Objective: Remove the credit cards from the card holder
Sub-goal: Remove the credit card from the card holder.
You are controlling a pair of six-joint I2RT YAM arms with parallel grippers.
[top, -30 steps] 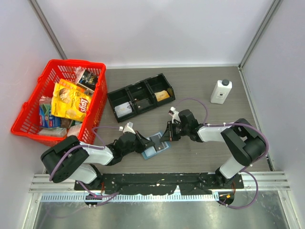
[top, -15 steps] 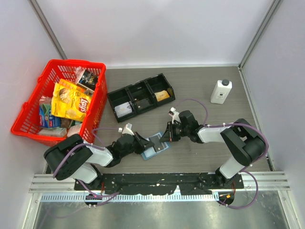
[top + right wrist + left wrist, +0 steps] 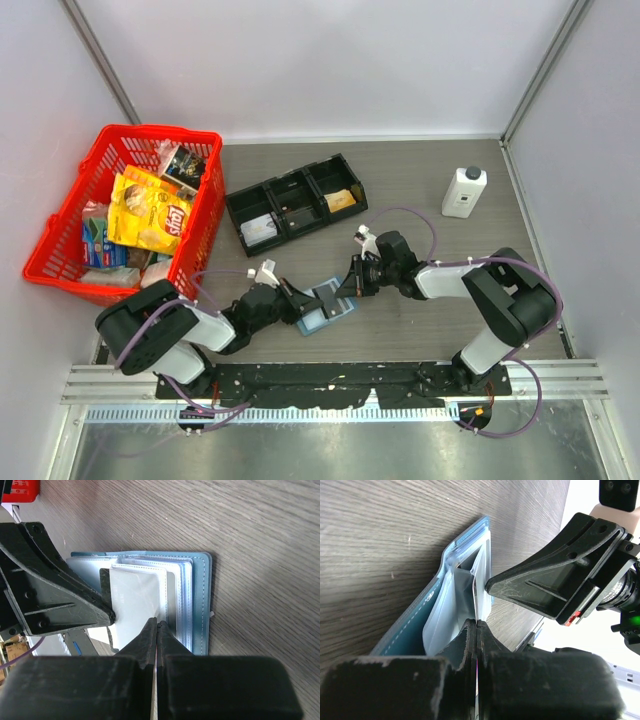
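Note:
The light-blue card holder (image 3: 312, 322) lies open on the table between my two grippers, its clear sleeves fanned out (image 3: 186, 600). My left gripper (image 3: 298, 301) is shut on the thin edge of a pale credit card (image 3: 137, 597) at the holder's left side (image 3: 476, 622). The card has a dark strip along its left edge. My right gripper (image 3: 349, 284) is shut on a thin sleeve leaf at the holder's right side (image 3: 158, 624). The blue cover (image 3: 427, 605) rests flat on the wood. Other cards are hidden inside the sleeves.
A black three-compartment tray (image 3: 235, 215) with small items sits behind the holder. A red basket (image 3: 160, 130) full of snack packs stands at the left. A white bottle (image 3: 464, 192) stands at the back right. Grey walls close in three sides.
My left arm has edged slightly right towards the holder, and the pale leaf between the grippers stands a little higher. The right arm has not moved.

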